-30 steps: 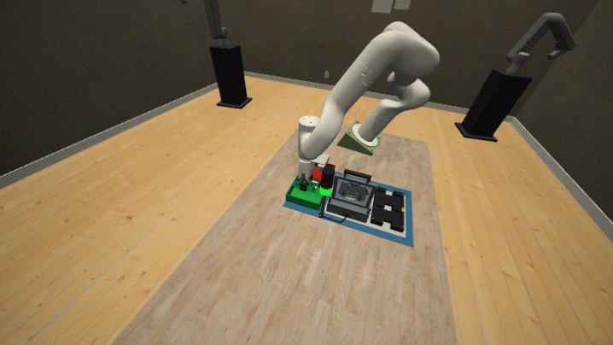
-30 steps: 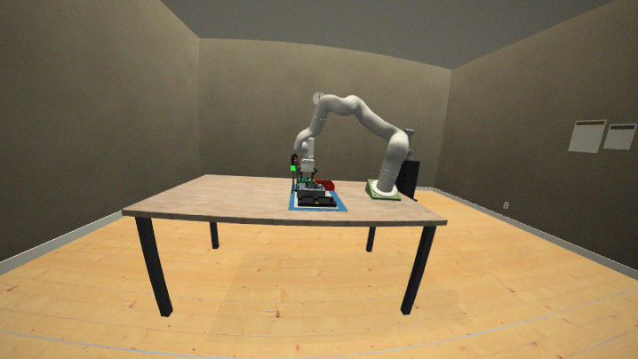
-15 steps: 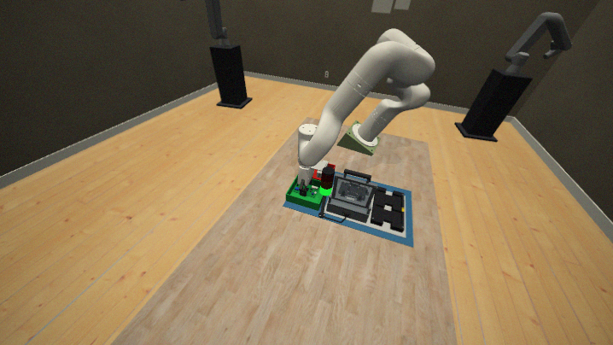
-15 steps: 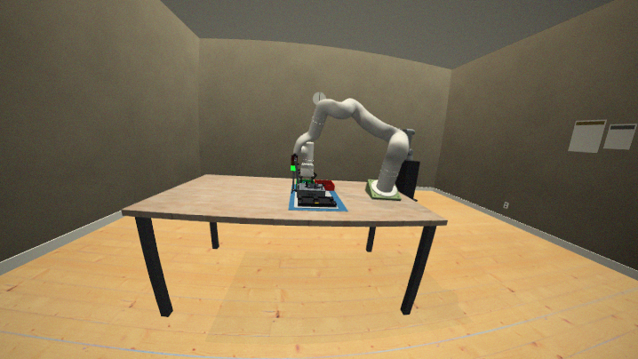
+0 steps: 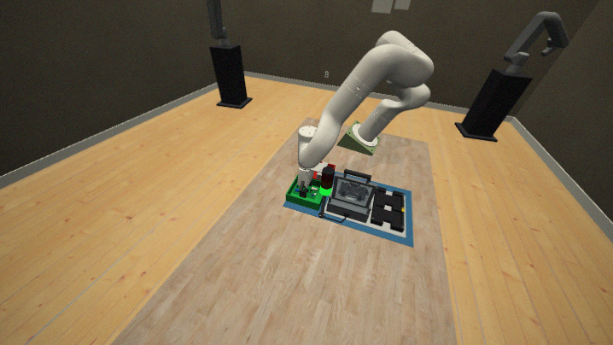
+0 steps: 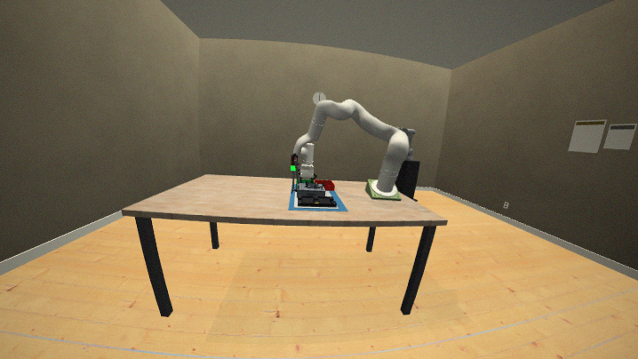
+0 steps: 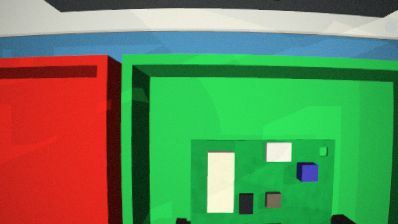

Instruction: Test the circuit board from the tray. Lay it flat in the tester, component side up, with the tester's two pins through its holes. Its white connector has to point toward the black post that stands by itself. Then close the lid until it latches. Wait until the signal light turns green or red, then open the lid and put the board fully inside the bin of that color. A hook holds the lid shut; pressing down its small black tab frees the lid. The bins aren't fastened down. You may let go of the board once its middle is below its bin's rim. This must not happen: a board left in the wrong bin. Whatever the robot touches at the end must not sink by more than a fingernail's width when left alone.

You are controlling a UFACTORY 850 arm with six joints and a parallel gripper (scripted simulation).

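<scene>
My gripper [image 5: 302, 191] [image 6: 307, 178] [image 7: 262, 220] reaches down into the green bin [image 5: 294, 199] [image 7: 250, 61] and is shut on the circuit board [image 5: 313, 195] [image 7: 300, 200] by its edges. The board is flat, component side up, with its white connector [image 7: 220, 181] on the left in the wrist view, and it hangs inside the bin's walls above the floor. Only the two fingertips show at the bottom of the wrist view. The signal light [image 5: 325, 191] [image 6: 292, 168] glows green. The tester [image 5: 349, 198] [image 6: 310, 192] stands right of the bin with its lid raised.
The red bin [image 5: 330, 166] [image 6: 328, 184] [image 7: 50, 140] sits right beside the green one, wall to wall. The empty black tray [image 5: 388, 210] [image 6: 316, 202] lies beyond the tester. All stand on a blue mat [image 5: 406, 240] [image 7: 200, 42] on the table.
</scene>
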